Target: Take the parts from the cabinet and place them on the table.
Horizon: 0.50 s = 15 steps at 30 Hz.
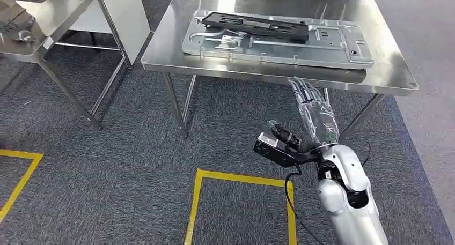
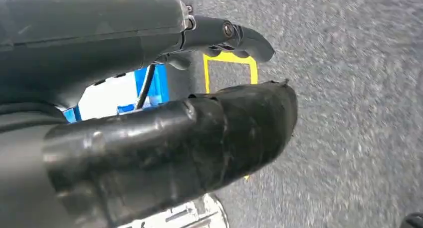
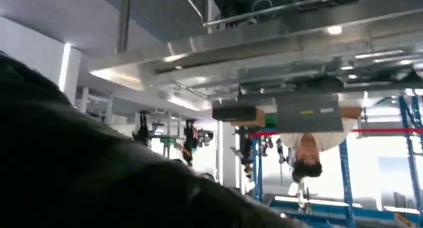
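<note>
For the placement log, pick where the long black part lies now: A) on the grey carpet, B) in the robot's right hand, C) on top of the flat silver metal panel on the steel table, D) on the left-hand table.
C: the long black part rests on the flat silver metal panel, which lies on the steel table.

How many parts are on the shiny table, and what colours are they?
Silver metal plate: 1
Black part lying on top of the plate: 1
Total: 2 parts on the steel table
</note>
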Motion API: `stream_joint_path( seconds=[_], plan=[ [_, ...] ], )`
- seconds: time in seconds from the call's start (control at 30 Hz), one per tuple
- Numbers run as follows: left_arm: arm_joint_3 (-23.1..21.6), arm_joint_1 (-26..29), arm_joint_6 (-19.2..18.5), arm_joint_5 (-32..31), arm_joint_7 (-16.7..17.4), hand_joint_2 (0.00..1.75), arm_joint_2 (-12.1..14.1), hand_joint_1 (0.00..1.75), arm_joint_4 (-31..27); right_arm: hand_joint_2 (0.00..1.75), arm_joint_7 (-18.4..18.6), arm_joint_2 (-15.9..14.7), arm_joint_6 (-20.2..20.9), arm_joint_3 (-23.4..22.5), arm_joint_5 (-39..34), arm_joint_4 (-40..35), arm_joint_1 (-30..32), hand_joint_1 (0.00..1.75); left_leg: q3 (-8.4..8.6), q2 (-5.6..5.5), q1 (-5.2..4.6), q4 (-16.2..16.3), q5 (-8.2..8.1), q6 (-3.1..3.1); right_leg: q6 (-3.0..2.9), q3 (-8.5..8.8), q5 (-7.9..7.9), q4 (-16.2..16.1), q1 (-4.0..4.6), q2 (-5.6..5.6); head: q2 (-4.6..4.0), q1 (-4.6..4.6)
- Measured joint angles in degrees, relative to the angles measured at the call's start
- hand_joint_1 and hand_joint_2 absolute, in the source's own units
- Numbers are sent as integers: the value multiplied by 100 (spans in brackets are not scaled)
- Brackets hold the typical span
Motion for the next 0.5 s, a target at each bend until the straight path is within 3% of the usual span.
stream_joint_path(
  seconds=[0.03,0.07,0.13,0.17,0.2,0.23,0.27,0.3,0.33,0.37,0.4,0.43,0.47,0.5],
  plan=[
    [0,2,0,0,0,0,-13,0,-11,0,9,0,9,-51,-9,-2,12,0,-15,-3,-4,20,38,-32,-17,159,-137,-316,2,-10,0,-6],
    [0,4,0,-2,0,0,-17,0,-22,0,15,0,18,-71,-7,2,24,0,-32,1,0,17,95,-70,-28,125,-139,-335,23,0,0,0],
    [0,9,-2,0,0,0,-22,0,-53,0,29,0,20,-92,-7,4,69,0,-43,-1,-6,-39,208,-145,-115,56,-33,-366,31,-3,0,0],
    [0,7,-2,-2,0,0,-20,0,-64,0,29,0,22,-97,-7,11,78,0,-75,-17,32,29,117,-173,-161,-2,56,-396,-32,-46,0,0],
    [0,10,-2,-2,7,0,-20,0,-64,0,31,2,27,-97,-7,15,84,0,-156,-33,32,172,-170,-217,-205,-78,115,-399,-32,-38,0,-4],
    [0,11,-2,-2,7,0,-20,0,-66,0,33,0,27,-112,-7,15,87,0,-254,-34,51,500,-562,-253,-246,-158,174,-398,-34,-46,0,-15],
    [0,12,-2,-2,7,0,-20,0,-70,0,33,2,27,-121,-7,15,94,0,-359,-33,67,952,-926,-289,-246,-243,247,-396,-34,-47,0,-17],
    [0,12,-2,-2,9,0,-20,0,-83,0,33,2,27,-121,-7,15,98,0,-437,-33,75,1353,-1130,-319,-239,-333,316,-391,-35,-48,0,-15],
    [0,9,-2,-2,7,0,-20,0,-83,0,33,2,31,-123,-7,17,112,0,-460,-33,89,1644,-1144,-339,-229,-421,383,-381,-37,-51,0,-17],
    [0,3,-2,-2,4,0,-20,0,-83,0,40,2,46,-125,-13,17,139,0,-379,-33,107,1734,-964,-352,-208,-500,457,-371,-40,-32,0,-17],
    [0,-3,-2,-2,-7,0,-20,0,-88,0,51,2,73,-138,-31,17,167,0,-216,-35,115,1609,-742,-353,-181,-582,512,-359,-44,1,0,-17],
    [0,-3,-2,-2,-24,0,-20,0,-96,0,70,2,112,-167,-66,17,209,0,90,-57,121,1251,-511,-345,-144,-678,570,-334,-51,22,0,-17],
    [0,-1,-2,-2,-46,0,-20,0,-99,0,88,4,140,-211,-112,20,256,0,479,-170,128,739,-467,-321,-119,-753,619,-306,-59,47,0,-17],
    [0,5,-2,-2,-63,0,-20,0,-103,0,99,20,151,-243,-147,20,312,0,867,-431,133,222,-633,-280,-86,-803,655,-269,-68,65,0,-20]
  ],
)
